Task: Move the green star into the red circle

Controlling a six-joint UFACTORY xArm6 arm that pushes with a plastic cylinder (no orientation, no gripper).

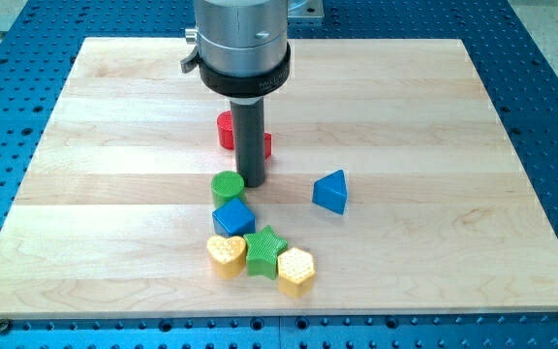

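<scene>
The green star (264, 251) lies near the view's bottom centre, between a yellow heart (227, 255) on its left and a yellow hexagon (295, 270) on its lower right. A red block (227, 130), partly hidden behind the rod, sits above them; its shape cannot be made out fully. My tip (252, 182) rests on the board just below the red block and right next to the upper right of a green circle (228, 186). The star is well below the tip.
A blue cube (232, 217) sits between the green circle and the star. A blue triangle (330, 191) lies to the right of the tip. The wooden board (114, 145) rests on a blue perforated table.
</scene>
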